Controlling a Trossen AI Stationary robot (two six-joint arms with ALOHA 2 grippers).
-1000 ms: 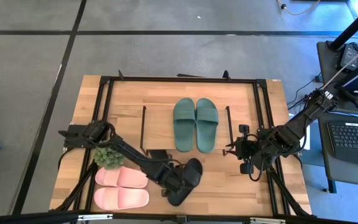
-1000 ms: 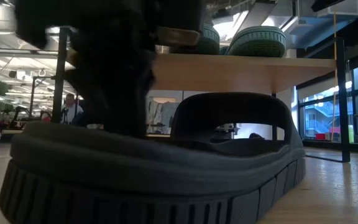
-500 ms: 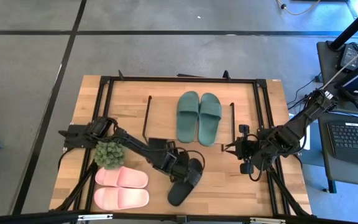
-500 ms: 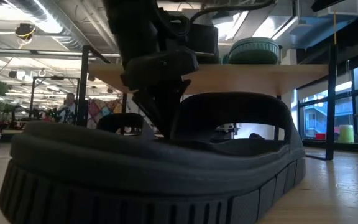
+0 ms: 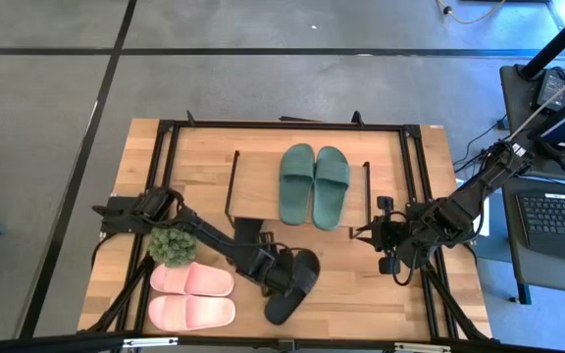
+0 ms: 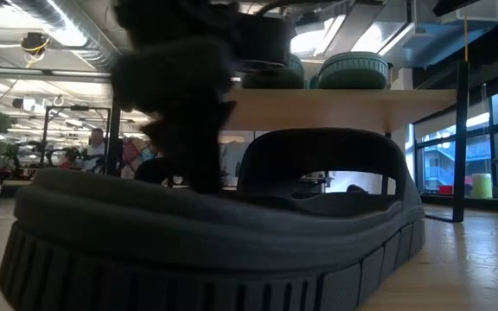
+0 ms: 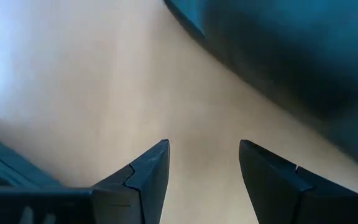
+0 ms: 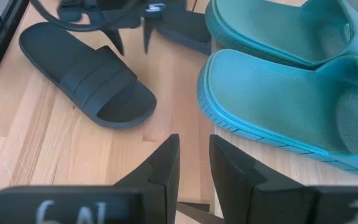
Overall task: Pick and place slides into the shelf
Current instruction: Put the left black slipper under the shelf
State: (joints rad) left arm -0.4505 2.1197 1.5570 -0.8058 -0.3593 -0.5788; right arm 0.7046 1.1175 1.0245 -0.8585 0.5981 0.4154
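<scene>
Since a second ago, the left gripper (image 5: 279, 277) has shifted beside the black slide (image 5: 293, 285), jaws parted, holding nothing; the shelf (image 5: 263, 186) stands displaced; right gripper (image 5: 369, 233) idle, narrowly open.

Count of what's on the bench (image 5: 194, 147)

Slides: 2 dk green (image 5: 313, 184) on the shelf (image 5: 258, 181) top, side by side; 2 lt pink (image 5: 192, 296) on the bench, side by side; black, 1 clearly seen (image 5: 293, 285), a 2nd dark one partly showing under the shelf edge in the right wrist view (image 8: 188, 32), can't be sure of it. Shelf: 1. Small potted plant (image 5: 172, 244): 1. Arms: 2, w/ 1 end effector each, left (image 5: 279, 276) & right (image 5: 373, 233).
</scene>
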